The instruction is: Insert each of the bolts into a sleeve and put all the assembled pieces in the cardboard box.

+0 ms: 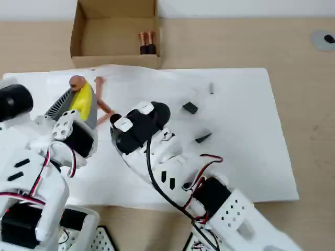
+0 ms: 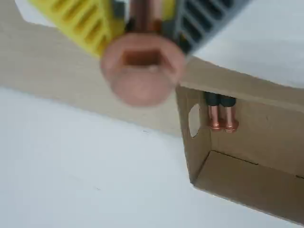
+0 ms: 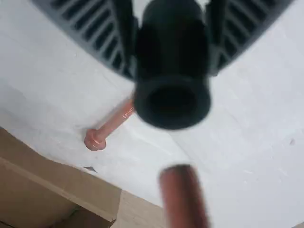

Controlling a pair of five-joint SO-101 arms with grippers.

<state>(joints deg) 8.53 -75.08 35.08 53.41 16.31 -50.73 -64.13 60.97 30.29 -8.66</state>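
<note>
- The left gripper [image 2: 145,21], with one yellow and one grey jaw, is clamped on a copper bolt [image 2: 142,66]. The bolt's round head with its hex socket sticks out past the jaw tips.
- The right gripper [image 3: 173,28] is clamped on a black sleeve [image 3: 172,95]. The sleeve's open bore points forward, away from the wrist.
- The step in hand looks like mating the two parts. Each arm holds one part, and the parts are not yet joined.
- The next move likely calls for lining the bolt's shank up with the sleeve's bore. Since the head end leads out of the left jaws, the bolt may need turning or regripping first.
- The cardboard box [image 1: 77,31] sits beyond both grippers. Two assembled pieces [image 1: 147,43] already stand against its wall.
- A loose bolt [image 3: 111,126] lies on the white paper sheet [image 1: 235,157] just ahead of the held sleeve, right in the approach path.
- A blurred copper shaft [image 3: 183,199] also juts in ahead of the right gripper. I cannot tell which bolt it belongs to.
- Two spare sleeves [image 1: 190,107] lie to the side of the right arm, well apart from its jaws.
</note>
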